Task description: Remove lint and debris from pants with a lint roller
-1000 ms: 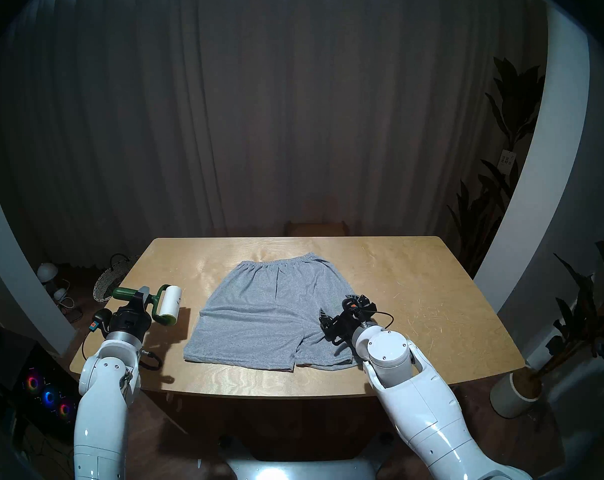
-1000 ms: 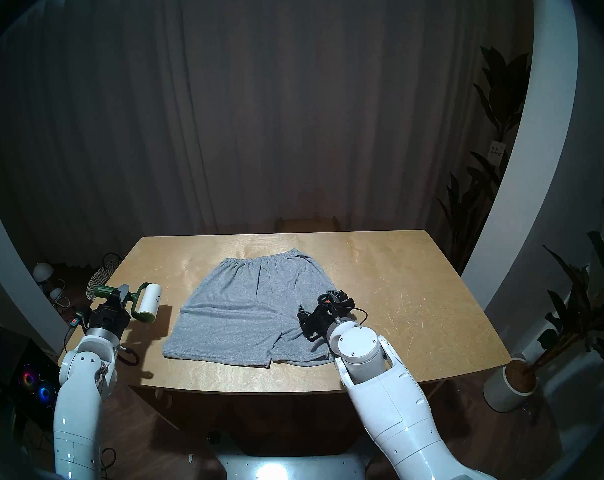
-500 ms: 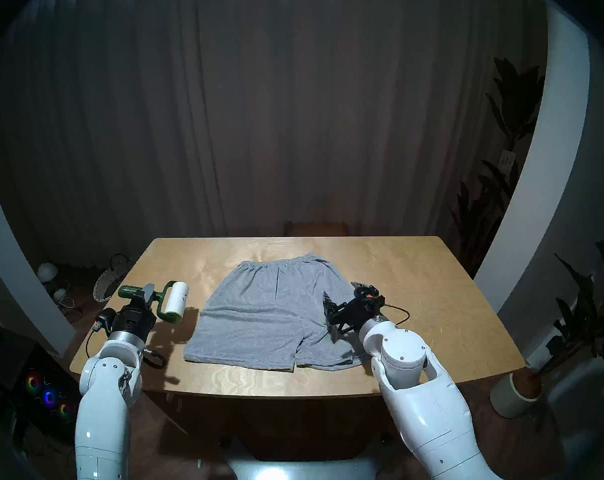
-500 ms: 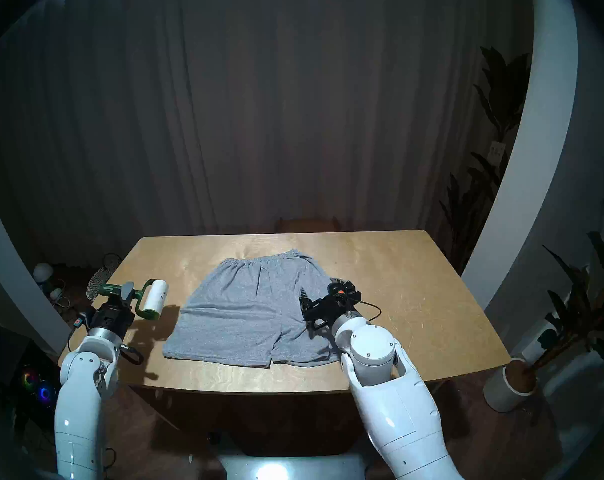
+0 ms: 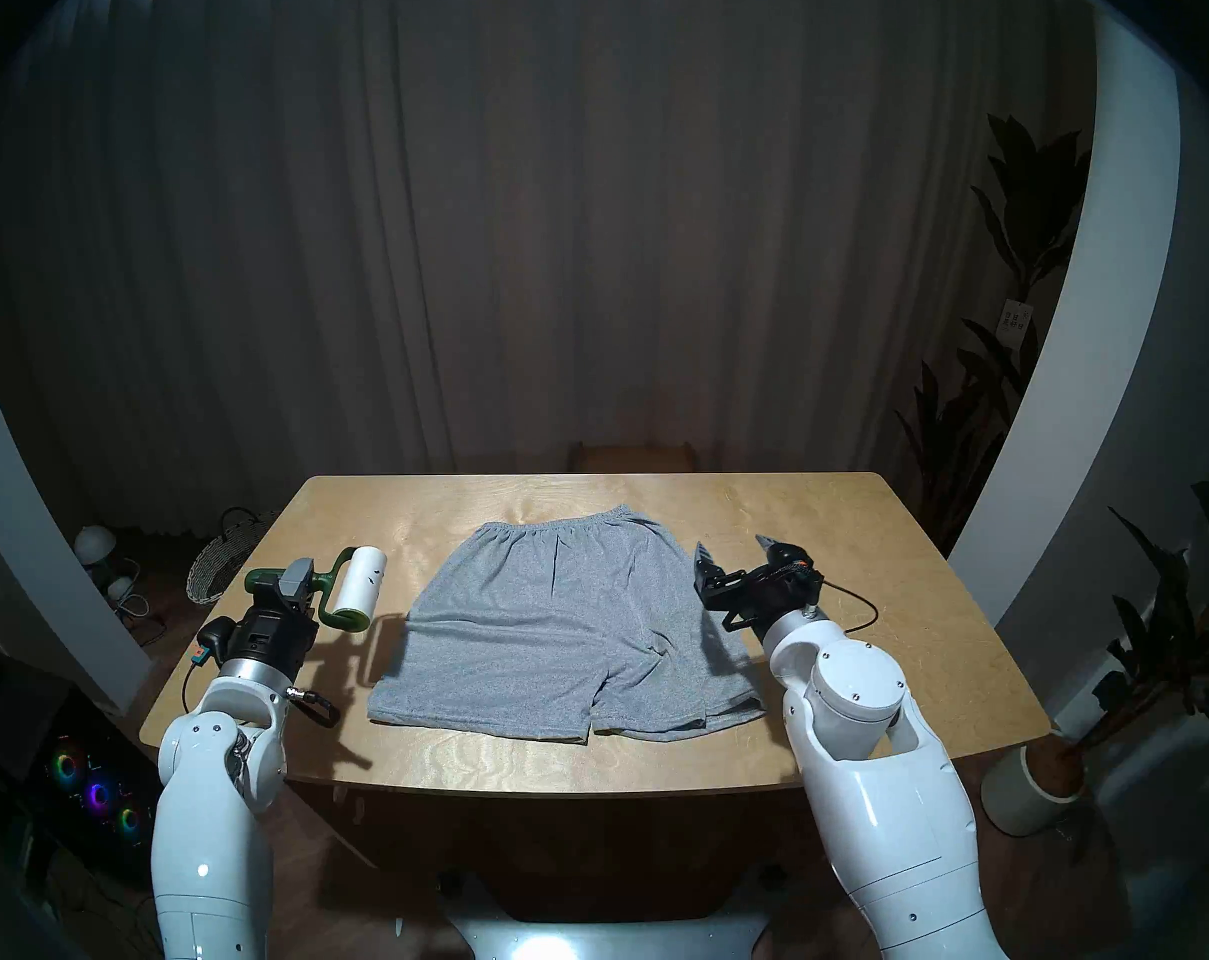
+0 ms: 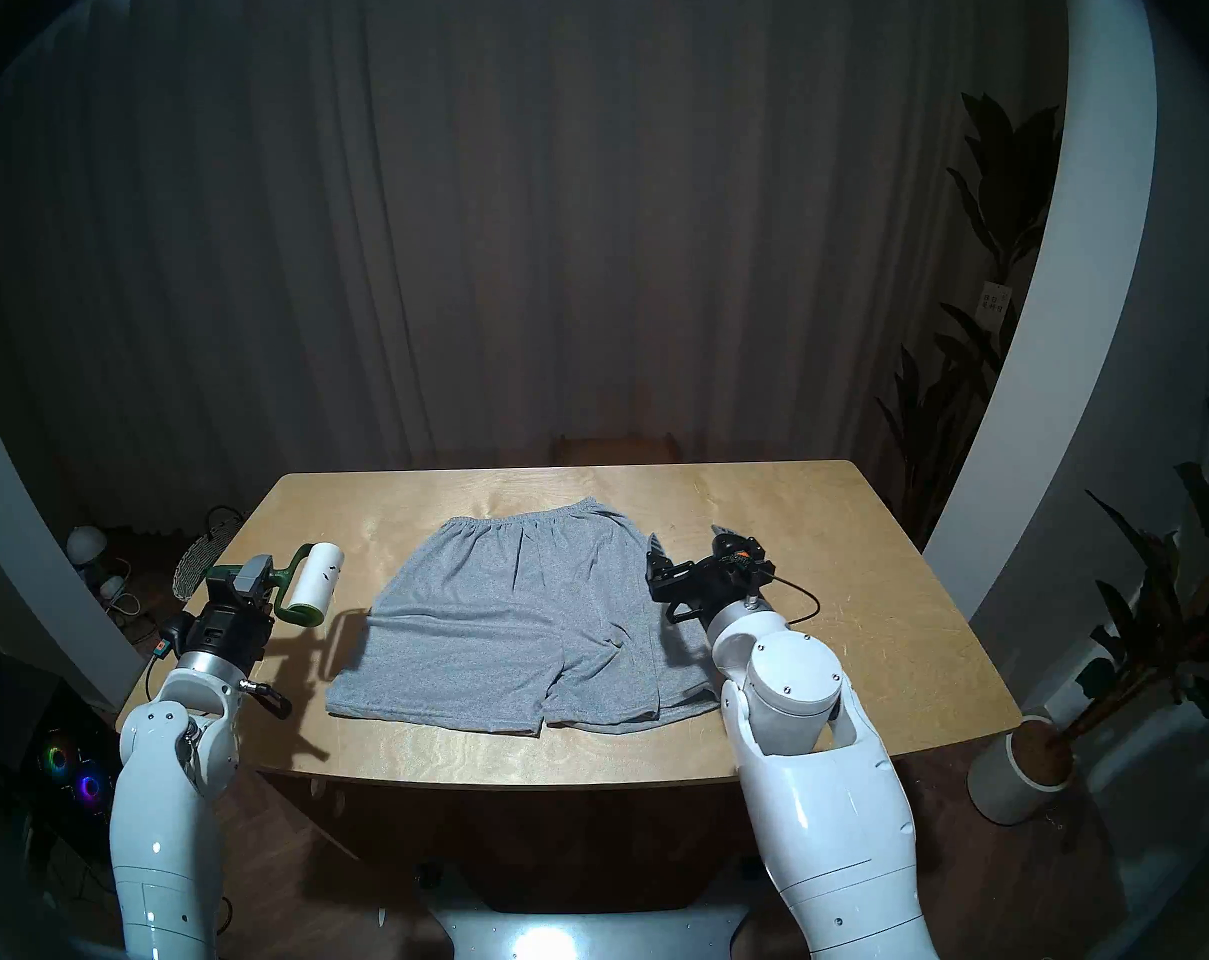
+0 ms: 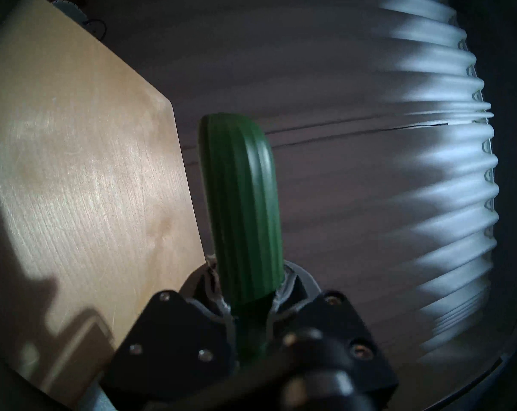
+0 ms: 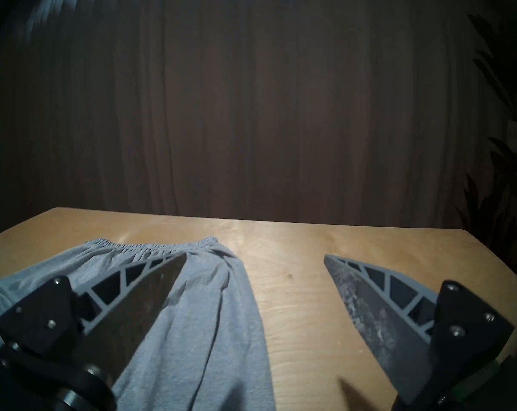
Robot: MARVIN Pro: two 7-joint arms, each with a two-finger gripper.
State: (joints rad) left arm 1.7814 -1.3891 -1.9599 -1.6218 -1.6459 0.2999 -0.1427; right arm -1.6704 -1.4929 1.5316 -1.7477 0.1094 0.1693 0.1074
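The pants (image 5: pixel 553 626) are grey knit shorts lying flat mid-table, waistband at the far side, also in the right head view (image 6: pixel 518 612) and the right wrist view (image 8: pixel 209 297). The lint roller (image 5: pixel 359 584) is held above the table left of the shorts, and my left gripper (image 5: pixel 296 581) is shut on its dark green handle (image 7: pixel 245 208). A few dark specks of lint and debris (image 5: pixel 374 573) stick to the white roll; I make out none on the cloth. My right gripper (image 5: pixel 733 548) hangs open over the shorts' right edge, holding nothing (image 8: pixel 254 255).
The wooden table (image 5: pixel 865 591) has bare wood right of the shorts. A woven basket (image 5: pixel 217 571) sits on the floor off the left edge, a potted plant (image 5: pixel 1031 778) off the right corner. A stool (image 5: pixel 633 453) stands behind the table.
My right gripper rose off the shorts' right leg and moved back and to the right, still open. The left arm carried the roller slightly forward and rightward.
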